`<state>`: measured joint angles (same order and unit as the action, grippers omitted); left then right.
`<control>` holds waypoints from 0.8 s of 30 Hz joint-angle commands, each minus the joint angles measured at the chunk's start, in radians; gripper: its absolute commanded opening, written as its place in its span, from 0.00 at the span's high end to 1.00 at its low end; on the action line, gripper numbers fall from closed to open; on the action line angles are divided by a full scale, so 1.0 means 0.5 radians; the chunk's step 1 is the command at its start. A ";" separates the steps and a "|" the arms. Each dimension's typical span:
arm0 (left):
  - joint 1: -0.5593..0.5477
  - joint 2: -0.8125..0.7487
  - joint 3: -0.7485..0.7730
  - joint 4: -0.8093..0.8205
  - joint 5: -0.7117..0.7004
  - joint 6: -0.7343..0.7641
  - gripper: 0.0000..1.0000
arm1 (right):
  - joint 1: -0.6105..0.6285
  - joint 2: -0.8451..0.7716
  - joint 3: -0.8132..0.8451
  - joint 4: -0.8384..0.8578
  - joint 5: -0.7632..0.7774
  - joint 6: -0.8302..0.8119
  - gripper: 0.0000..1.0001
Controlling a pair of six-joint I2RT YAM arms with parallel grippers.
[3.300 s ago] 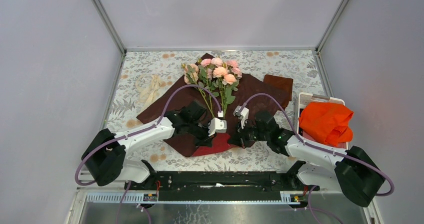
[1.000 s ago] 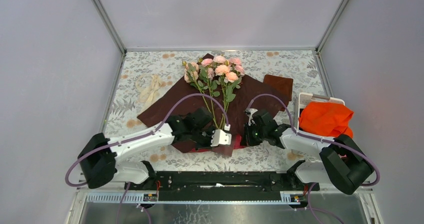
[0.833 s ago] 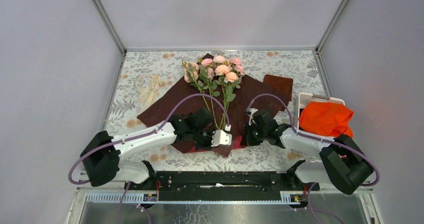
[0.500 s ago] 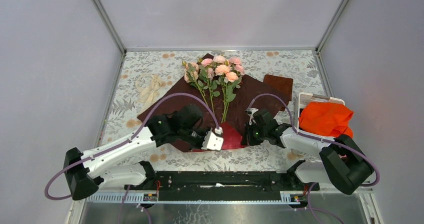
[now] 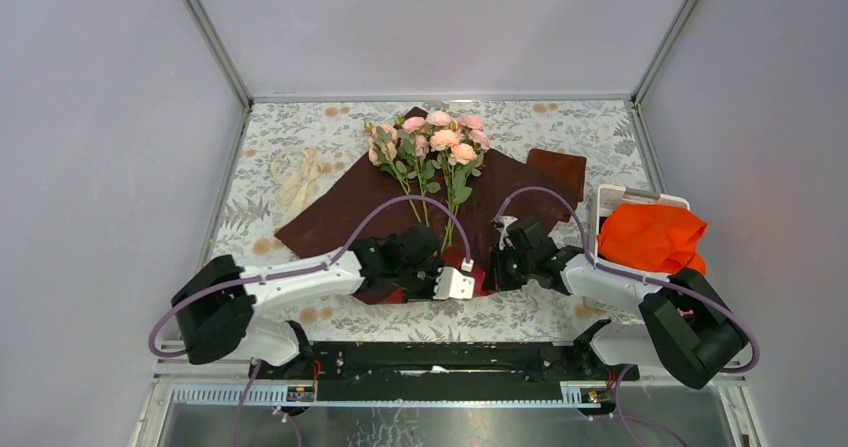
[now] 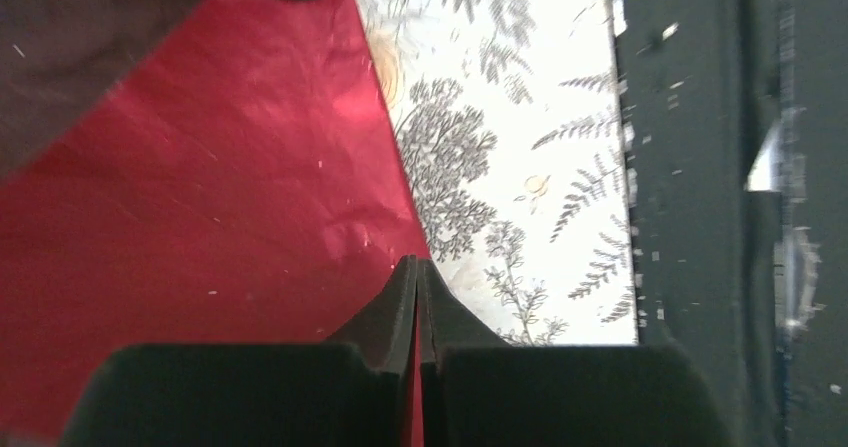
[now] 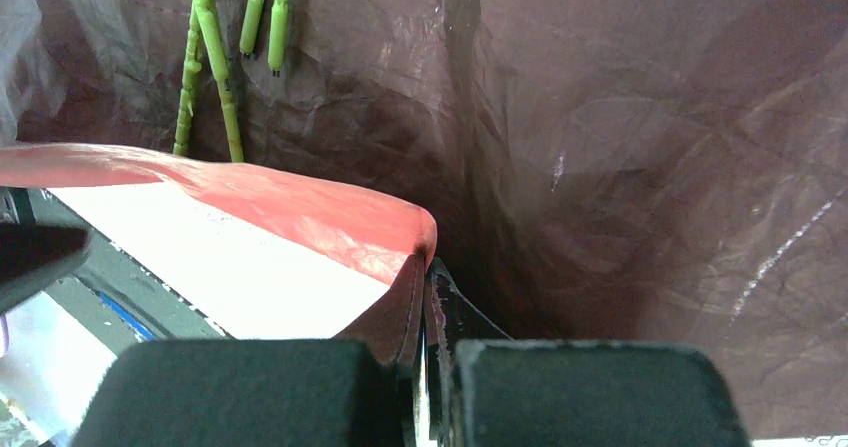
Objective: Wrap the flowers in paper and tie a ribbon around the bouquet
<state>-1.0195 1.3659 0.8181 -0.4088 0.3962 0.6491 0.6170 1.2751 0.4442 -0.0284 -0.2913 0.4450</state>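
Observation:
The flowers (image 5: 430,145), pink roses on green stems, lie on the dark maroon paper (image 5: 340,207), heads toward the far side. The paper's near corner is folded up and shows its crimson side (image 5: 462,260). My left gripper (image 5: 462,285) (image 6: 417,267) is shut and empty just above the near edge of that crimson fold (image 6: 200,187). My right gripper (image 5: 494,267) (image 7: 425,264) is shut on the fold's right end (image 7: 320,212), just below the stem ends (image 7: 212,62). The cream ribbon (image 5: 300,175) lies loose at the far left.
A small brown folded square (image 5: 557,167) lies right of the paper. A white tray (image 5: 612,199) with an orange-red cloth (image 5: 650,242) stands at the right. A black rail (image 6: 700,167) runs along the table's near edge, close to the left gripper.
The left arm swung off to the left, then came back right to the crimson corner, and its gripper closed there. The right arm came down and turned, then held its place.

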 commanded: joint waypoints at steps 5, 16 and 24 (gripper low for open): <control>0.197 0.009 -0.281 0.126 -0.051 0.073 0.97 | -0.034 -0.042 0.039 -0.108 -0.012 -0.045 1.00; 0.298 -0.358 -0.689 -0.129 -0.184 0.319 0.98 | -0.067 -0.005 0.036 -0.120 -0.012 -0.074 1.00; 0.547 -0.540 -0.694 -0.436 -0.314 0.534 0.99 | -0.074 0.003 0.077 -0.170 -0.041 -0.108 1.00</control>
<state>-0.7868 1.1465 0.4892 -0.4858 0.3016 0.8238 0.5922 1.2690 0.4473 -0.0605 -0.3084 0.4221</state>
